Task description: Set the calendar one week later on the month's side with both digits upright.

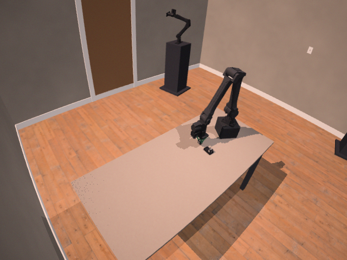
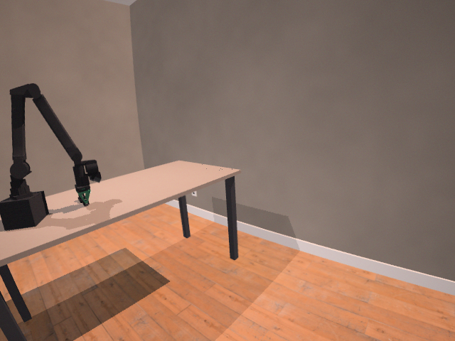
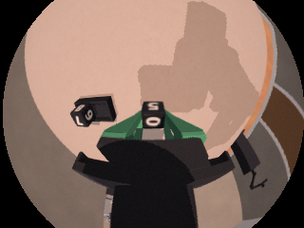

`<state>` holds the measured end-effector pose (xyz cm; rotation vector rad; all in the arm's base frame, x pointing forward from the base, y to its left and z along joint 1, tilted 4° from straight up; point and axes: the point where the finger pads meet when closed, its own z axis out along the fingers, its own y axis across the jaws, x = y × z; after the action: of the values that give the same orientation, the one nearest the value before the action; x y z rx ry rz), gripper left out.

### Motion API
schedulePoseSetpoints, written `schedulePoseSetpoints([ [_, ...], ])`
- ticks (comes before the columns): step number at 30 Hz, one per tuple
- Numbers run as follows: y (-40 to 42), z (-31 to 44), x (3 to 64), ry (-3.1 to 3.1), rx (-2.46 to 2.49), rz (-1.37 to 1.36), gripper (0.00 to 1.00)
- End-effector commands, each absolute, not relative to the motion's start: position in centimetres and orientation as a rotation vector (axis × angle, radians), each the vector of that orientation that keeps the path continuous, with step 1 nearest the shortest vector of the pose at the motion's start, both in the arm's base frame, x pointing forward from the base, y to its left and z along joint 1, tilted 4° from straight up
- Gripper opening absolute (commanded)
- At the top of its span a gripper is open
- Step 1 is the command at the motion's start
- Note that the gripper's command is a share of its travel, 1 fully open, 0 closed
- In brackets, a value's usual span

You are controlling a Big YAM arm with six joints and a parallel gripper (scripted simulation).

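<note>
Top: the tray [image 1: 206,151] with one cube [image 1: 210,150] lies at five o'clock from the gripper [image 1: 199,142] [image 2: 84,204] [image 3: 153,124].

Exterior: tray hidden.

Wrist: the jaws clamp the "5"/"0" cube [image 3: 153,115]; the tray [image 3: 105,108] and the "7"/"9" cube [image 3: 83,115] sit at nine o'clock.

Tabletop [image 1: 168,173] [image 2: 146,190] [image 3: 95,47] matt, smooth; floor [image 1: 117,125] [image 2: 205,293] wood planks; tray [image 3: 107,107] perhaps plastic.

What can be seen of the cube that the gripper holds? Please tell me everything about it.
The cube is small and black, with white marks, and looks like hard plastic or painted wood. Two faces show in the wrist view: one reads like a 5 or an S, the other like a 0. The green fingers of the gripper clasp it from both sides. It is beside the tray, not in it. Its other faces are hidden.
</note>
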<state>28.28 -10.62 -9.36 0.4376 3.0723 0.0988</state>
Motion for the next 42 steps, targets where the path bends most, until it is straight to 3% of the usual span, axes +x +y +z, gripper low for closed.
schedulePoseSetpoints([
  [1, -10.66, -9.69, 28.98, 3.054, 0.438, 0.088, 0.25],
  [42, -10.81, -9.31, 29.12, 3.044, 0.438, 0.084, 0.25],
])
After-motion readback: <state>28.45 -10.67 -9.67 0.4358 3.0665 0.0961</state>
